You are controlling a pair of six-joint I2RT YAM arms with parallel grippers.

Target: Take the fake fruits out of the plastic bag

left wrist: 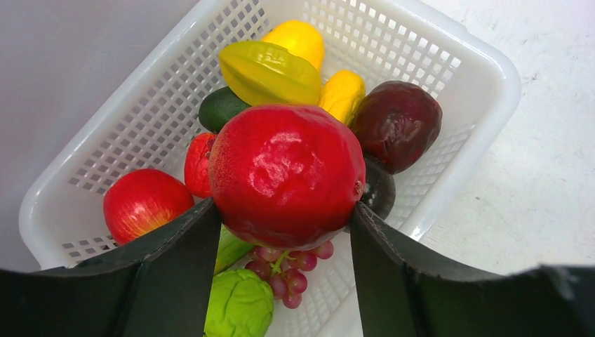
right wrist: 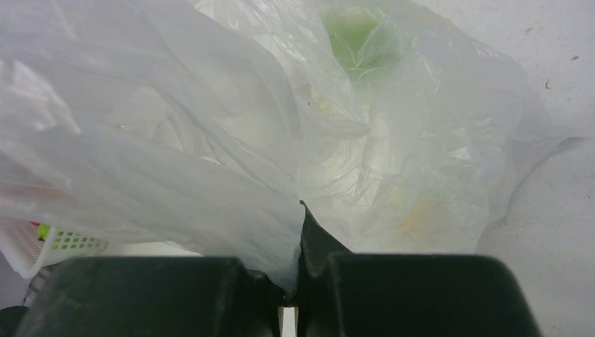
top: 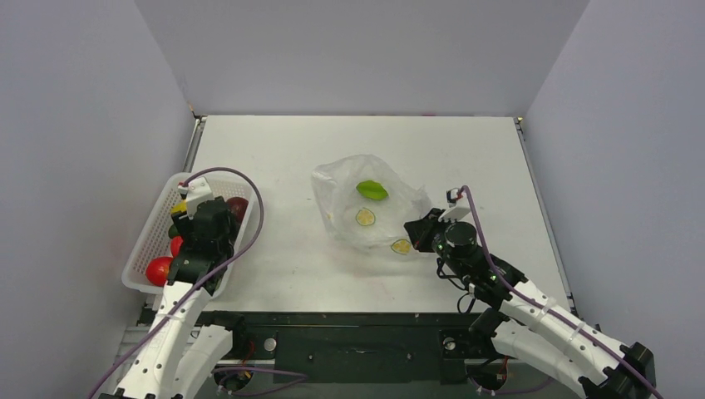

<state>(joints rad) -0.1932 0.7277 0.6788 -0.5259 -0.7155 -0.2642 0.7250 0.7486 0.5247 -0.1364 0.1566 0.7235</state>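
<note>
Red fruit [left wrist: 284,175] in left pincer [left wrist: 284,216], bag [right wrist: 210,140] pinched — right pincer [right wrist: 289,272]

Pinching plastic bag [right wrist: 210,140] film in right gripper [right wrist: 293,281], fingers [right wrist: 421,295] pressed together at bottom centre. Showing blurred green patch [right wrist: 358,31] through film up top. Catching white basket [right wrist: 28,246] corner lower left, table [right wrist: 554,232] right.

Bright, even overhead light with soft shadows. Specular glare on the red fruit [left wrist: 284,175]. The plastic bag [right wrist: 210,140] is washed out, near-white and soft up close. Top view sharp; the wrist views blur along the bottom edge.
</note>
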